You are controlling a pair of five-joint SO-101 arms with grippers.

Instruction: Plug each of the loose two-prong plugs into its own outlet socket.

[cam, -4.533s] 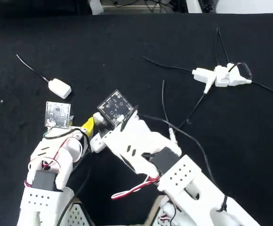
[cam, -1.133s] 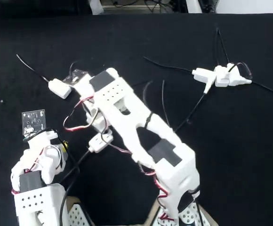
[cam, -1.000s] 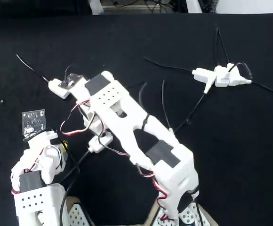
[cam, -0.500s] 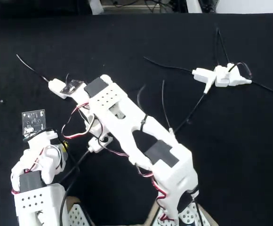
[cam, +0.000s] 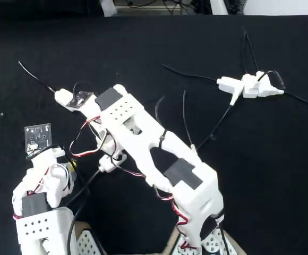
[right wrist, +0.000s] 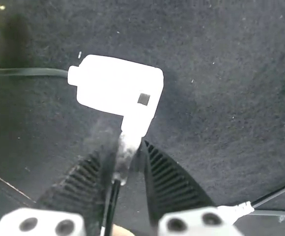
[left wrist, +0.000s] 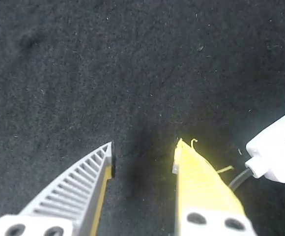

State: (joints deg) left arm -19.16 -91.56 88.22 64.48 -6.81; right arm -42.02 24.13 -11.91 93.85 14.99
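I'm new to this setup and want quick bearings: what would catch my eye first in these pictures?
The right arm stretched across the black mat to its far left side, with the right hand gripping a white plug right at a white socket block. After that, the left hand, open over bare mat close to the bases, and a cluster of white connectors with black cords at the far right.

Black felt tabletop (cam: 143, 42), cables (cam: 170, 6) beyond

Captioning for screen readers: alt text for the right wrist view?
The right gripper pinches a thin white plug in its jaws, its tip against a white socket block lying on black cloth. A black cable leaves the block's other end.
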